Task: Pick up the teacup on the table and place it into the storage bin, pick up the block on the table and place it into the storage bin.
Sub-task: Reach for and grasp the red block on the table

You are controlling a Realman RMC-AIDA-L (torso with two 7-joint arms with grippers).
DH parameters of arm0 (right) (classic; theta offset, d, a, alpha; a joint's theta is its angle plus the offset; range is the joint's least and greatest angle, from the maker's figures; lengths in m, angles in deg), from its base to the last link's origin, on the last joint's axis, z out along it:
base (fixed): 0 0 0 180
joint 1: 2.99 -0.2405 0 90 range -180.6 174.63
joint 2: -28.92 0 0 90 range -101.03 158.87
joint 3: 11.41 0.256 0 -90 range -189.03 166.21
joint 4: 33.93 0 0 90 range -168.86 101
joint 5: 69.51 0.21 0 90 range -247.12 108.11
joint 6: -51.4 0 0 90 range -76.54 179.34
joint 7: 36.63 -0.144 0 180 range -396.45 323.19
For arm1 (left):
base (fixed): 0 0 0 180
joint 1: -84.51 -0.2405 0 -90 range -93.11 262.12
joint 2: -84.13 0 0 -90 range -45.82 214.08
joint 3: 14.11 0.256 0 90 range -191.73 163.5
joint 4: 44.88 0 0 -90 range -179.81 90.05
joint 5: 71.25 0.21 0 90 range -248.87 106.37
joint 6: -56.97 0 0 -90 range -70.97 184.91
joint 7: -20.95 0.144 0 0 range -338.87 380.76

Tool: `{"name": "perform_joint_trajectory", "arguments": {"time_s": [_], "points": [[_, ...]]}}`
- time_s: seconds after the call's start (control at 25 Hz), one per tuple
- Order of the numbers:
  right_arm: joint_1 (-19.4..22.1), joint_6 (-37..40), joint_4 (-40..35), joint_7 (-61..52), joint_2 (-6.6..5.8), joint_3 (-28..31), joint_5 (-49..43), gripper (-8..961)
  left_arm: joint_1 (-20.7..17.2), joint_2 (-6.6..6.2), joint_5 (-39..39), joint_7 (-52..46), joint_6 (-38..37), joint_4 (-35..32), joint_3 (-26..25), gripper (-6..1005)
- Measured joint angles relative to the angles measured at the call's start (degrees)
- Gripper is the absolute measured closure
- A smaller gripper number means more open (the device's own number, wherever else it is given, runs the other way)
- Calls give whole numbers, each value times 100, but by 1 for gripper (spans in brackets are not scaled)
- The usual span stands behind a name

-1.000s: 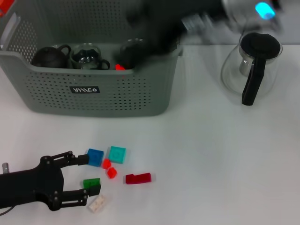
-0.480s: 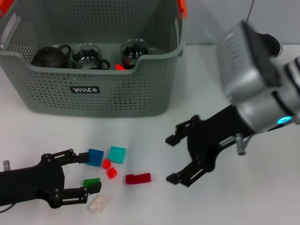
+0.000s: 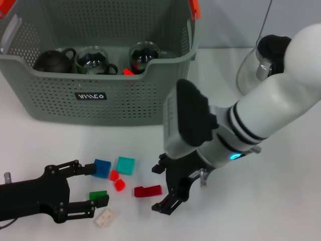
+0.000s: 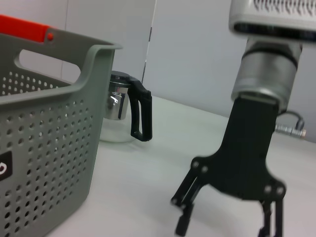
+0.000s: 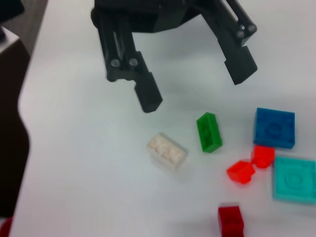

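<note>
The grey-green storage bin stands at the back left, with a black teapot and two glass teacups inside; no teacup shows on the table. Several blocks lie in front of it: blue, teal, a long red one, green, white. My left gripper hovers open well above the table by the green block, touching nothing. Just right of the long red block, my right gripper hangs open and empty; the left wrist view shows it too.
A glass pitcher with a black handle stands at the back right, partly behind my right arm, also visible beyond the bin's corner. Two small red bits lie among the blocks. Bare white table lies to the right.
My right arm has swung from above the bin down to the table and now hangs beside the long red block. The left gripper and the blocks have not moved.
</note>
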Motion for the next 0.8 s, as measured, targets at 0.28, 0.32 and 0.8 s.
{"name": "perform_joint_trajectory", "arguments": {"time_s": [0.28,0.32,0.8], "points": [[-81,-696,248,-65,20,-669,315,52,-17,0,0,19,21,4,0,173],[-81,-753,275,-85,23,-716,339,53,-17,0,0,20,33,4,0,173],[-112,-1095,477,-408,32,-889,376,215,-9,1,0,23,64,19,6,173]]}}
